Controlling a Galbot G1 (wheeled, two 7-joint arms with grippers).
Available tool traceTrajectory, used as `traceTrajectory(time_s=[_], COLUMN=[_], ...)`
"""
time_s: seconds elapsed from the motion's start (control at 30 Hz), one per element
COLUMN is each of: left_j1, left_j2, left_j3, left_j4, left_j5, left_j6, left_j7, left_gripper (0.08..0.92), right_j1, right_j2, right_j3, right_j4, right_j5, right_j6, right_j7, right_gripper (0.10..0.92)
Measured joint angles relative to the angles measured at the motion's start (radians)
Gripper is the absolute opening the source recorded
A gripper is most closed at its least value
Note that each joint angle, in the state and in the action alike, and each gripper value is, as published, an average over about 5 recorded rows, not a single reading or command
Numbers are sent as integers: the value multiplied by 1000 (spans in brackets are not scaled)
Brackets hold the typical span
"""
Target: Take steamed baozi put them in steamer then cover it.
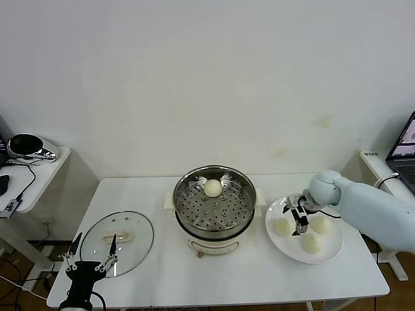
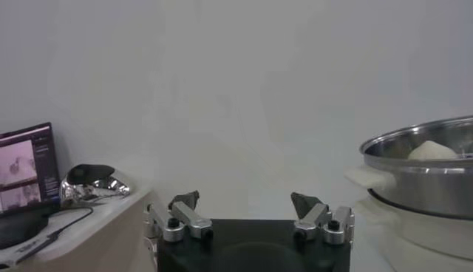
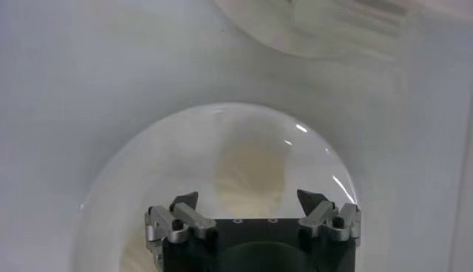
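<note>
The steamer stands mid-table with one baozi on its perforated tray. Three baozi lie on a white plate to its right. My right gripper is open and hangs low over the plate between the buns. In the right wrist view the gripper is open, with a baozi just ahead of it and apart from the fingertips. The cover lies flat on the table at the left. My left gripper is open and empty at its front edge.
In the left wrist view the left gripper faces the wall, with the steamer off to one side. A side table at far left holds a shiny object. A laptop is at far right.
</note>
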Motion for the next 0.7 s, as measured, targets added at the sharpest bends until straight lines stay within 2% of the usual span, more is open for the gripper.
traceTrajectory(time_s=[0.17, 0.47, 0.7], left_j1=[0, 1, 2], left_j2=[0, -2, -3], left_j3=[0, -2, -2], left_j4=[2, 3, 2], left_j5=[0, 0, 0], left_j6=[-1, -2, -2], left_j7=[0, -1, -1], left_gripper=[823, 823, 823], right_j1=[-14, -24, -1], right_j2=[28, 46, 29], right_j3=[12, 30, 23], right_j4=[-32, -61, -44], right_j5=[-19, -41, -26], right_j6=[-2, -6, -20], right_j7=[-4, -15, -31], right_gripper=[774, 592, 553])
